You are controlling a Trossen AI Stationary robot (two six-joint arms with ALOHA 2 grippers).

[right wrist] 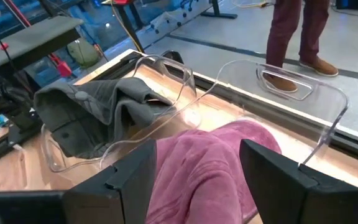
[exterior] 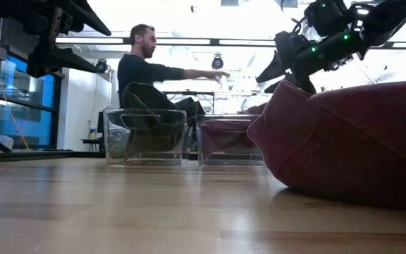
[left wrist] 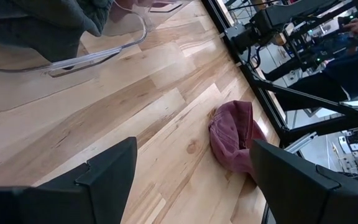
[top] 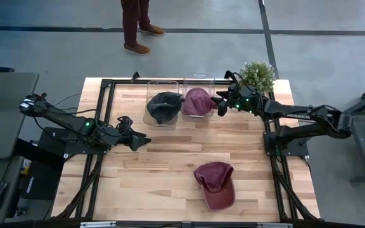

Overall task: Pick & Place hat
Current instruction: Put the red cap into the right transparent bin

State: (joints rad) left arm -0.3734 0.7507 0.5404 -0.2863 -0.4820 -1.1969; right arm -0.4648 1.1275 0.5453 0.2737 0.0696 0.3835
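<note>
The right end effector (top: 221, 105) hovered open and empty over the maroon cloth hat (top: 196, 101) in the clear plastic bin (top: 198, 79) at the table's far edge, apparently just released. Next, the maroon cap (top: 215, 183) near the front edge needed grasping.

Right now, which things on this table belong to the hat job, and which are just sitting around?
Job:
- maroon hat on the table
- maroon hat in the right bin
- grey hat in the left bin
- right gripper, open beside the right bin
- left gripper, open, waiting

Lying about:
- potted plant
</note>
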